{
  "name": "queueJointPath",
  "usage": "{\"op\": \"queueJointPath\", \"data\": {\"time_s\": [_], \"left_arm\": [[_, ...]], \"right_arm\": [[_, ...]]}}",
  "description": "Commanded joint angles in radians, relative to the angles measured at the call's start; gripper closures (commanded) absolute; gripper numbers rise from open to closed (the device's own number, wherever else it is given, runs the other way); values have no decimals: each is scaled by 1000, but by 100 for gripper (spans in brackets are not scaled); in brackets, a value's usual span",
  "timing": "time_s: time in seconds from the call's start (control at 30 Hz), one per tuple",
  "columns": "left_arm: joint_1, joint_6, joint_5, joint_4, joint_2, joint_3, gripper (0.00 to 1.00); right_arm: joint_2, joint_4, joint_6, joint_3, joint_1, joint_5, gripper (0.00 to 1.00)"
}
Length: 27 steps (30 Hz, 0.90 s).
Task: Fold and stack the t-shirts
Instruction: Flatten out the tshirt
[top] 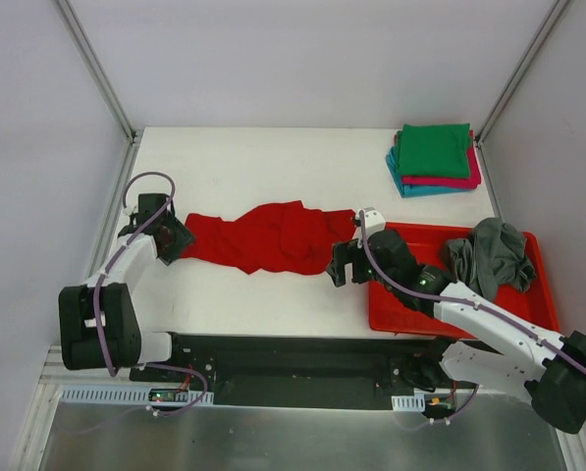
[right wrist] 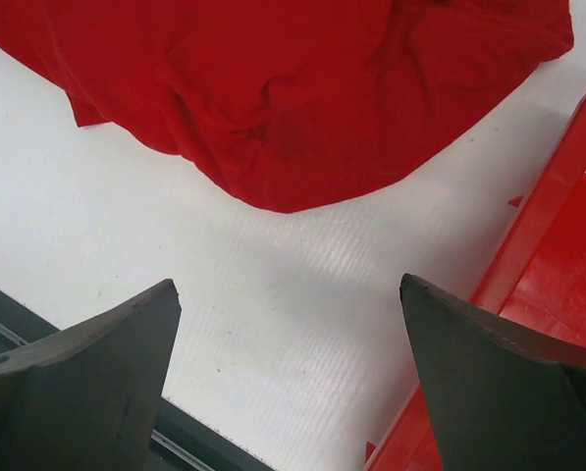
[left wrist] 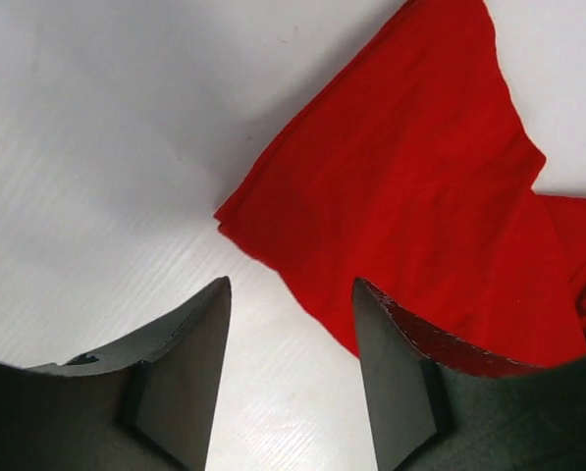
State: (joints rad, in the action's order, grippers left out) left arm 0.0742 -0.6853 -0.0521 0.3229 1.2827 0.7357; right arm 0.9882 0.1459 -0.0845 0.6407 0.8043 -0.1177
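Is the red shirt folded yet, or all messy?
Messy, not folded. The red shirt lies spread and rumpled across the table, unlike the neat folded stack in the far corner.

left gripper (top: 172,235) and right gripper (top: 344,263) hover low, jaws spread (each tilted downward).

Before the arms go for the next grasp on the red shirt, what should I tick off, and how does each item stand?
1. Left gripper open, empty: ok.
2. Right gripper open, empty: ok.
3. Red t-shirt lying flat: not ok, bunched in the middle.
4. Left gripper lined up on the shirt's edge: ok, corner just ahead of its fingers.
5. Right gripper clear of the red tray: cannot tell, rim close beside one finger.
6. Folded stack tidy: ok. Dark grey shirt lies crumpled in the tray.
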Motion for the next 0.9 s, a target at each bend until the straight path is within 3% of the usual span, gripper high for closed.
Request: {"op": "queueJointPath", "data": {"time_s": [0.0,0.13,0.17,0.33,0.67,0.87], "left_arm": [[10,15,92,-57,81,30,49],[12,23,81,-79,165,47,50],[10,26,77,-77,184,53,54],[15,17,78,-77,207,67,100],[15,26,75,-77,-18,-67,100],[15,26,61,-76,-88,-111,100]], "right_arm": [[-28,-39,17,-1,6,-43,4],[-16,-37,11,-3,6,-33,4],[-11,-35,11,-1,6,-30,4],[23,-29,31,19,6,-33,4],[282,26,72,206,50,-60,1],[561,43,57,405,62,-138,13]]}}
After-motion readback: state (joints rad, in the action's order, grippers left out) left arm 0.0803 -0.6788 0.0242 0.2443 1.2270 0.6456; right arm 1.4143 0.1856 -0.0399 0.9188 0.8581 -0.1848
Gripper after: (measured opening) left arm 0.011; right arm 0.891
